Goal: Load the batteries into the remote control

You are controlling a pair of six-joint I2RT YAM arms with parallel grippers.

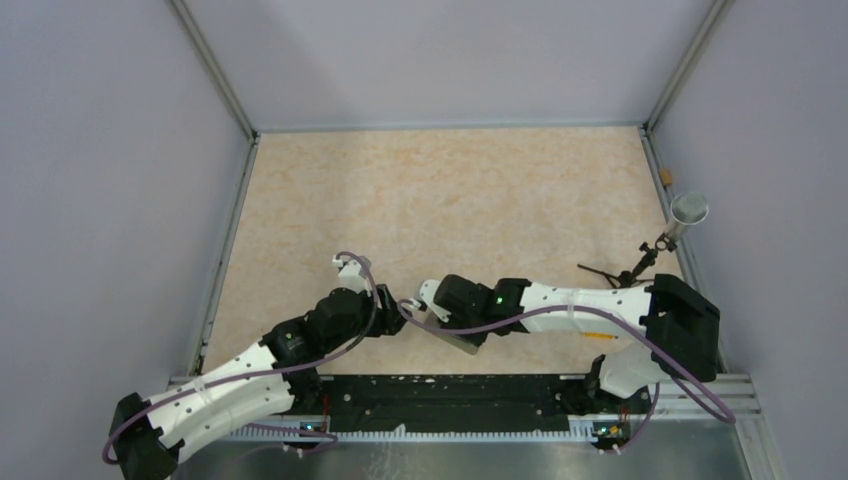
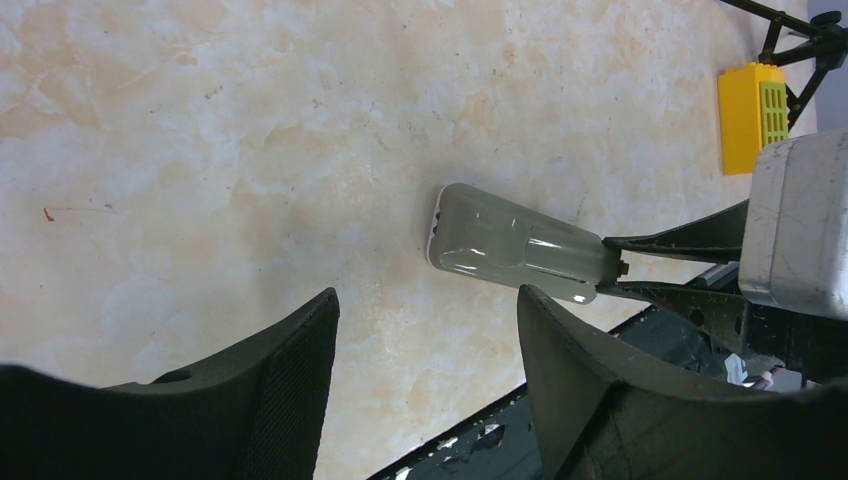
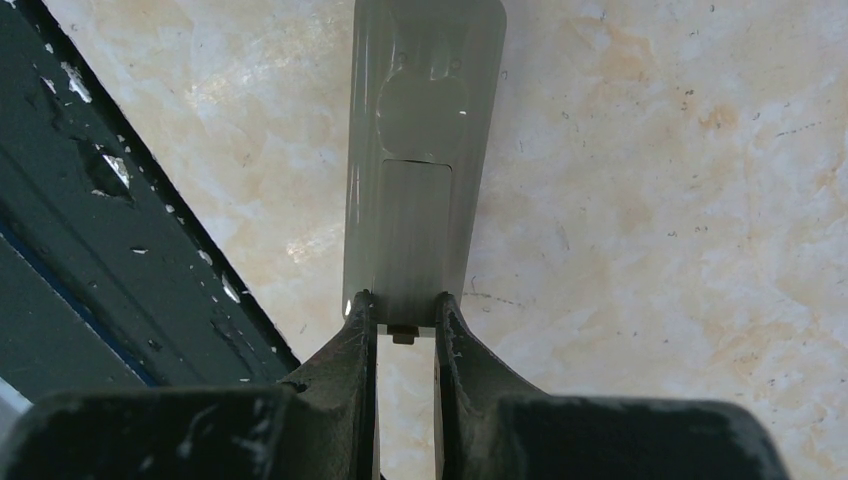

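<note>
Right pincer (image 3: 405,312) nips remote control (image 3: 415,150) end — beside black rail (image 3: 100,200) | left pincer (image 2: 428,300) wide, empty

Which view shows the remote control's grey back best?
Right wrist: the remote control fills mid-frame, back facing the camera, panel outlines clear, its near end pinched by the right gripper. Left wrist shows it obliquely, with glare on the back. Top external shows only a grey sliver under the right arm.
</note>
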